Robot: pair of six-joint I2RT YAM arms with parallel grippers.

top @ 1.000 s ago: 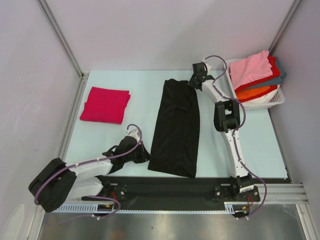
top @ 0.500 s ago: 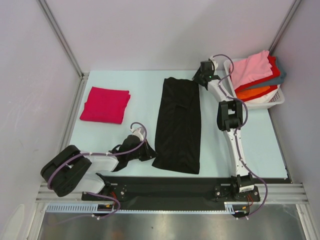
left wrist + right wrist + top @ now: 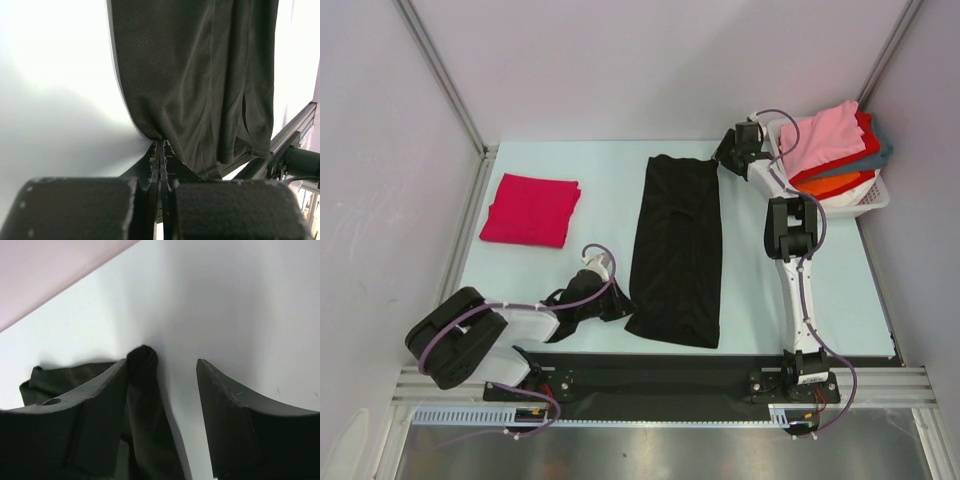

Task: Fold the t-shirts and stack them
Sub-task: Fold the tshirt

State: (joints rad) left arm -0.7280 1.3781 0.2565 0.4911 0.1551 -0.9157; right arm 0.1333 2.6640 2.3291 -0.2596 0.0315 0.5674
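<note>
Black, centre: the black t-shirt (image 3: pixel 675 250) lies on the table (image 3: pixel 600 180) as a long narrow band running from 12 to 6 o'clock, its sides turned in but its length not yet folded short.
Magenta, 10 o'clock: the magenta t-shirt (image 3: pixel 530 209) rests as a tidy folded rectangle, well apart from the black one.
White plastic, 2 o'clock: the basket (image 3: pixel 876 198) carries a heap of shirts (image 3: pixel 820 140), pink on top, none of them laid out.
Left arm: the left gripper (image 3: pixel 161 146) sits low at the band's 7 o'clock corner, fingers pressed together with the hem pinched between their tips, as its wrist view shows.
Right arm: the right gripper (image 3: pixel 162 371) is at the band's 1 o'clock corner, jaws spread. The cloth's corner lies against one finger while the other stands apart, so nothing is clamped there.
Done: one shirt appears finished and a second looks about halfway, narrowed but still at full length.
Left to do: by this reading the task is in its early part. The black t-shirt needs its crosswise folds and a place on the magenta one, and the heap in the basket is still to be taken out, folded and stacked.
</note>
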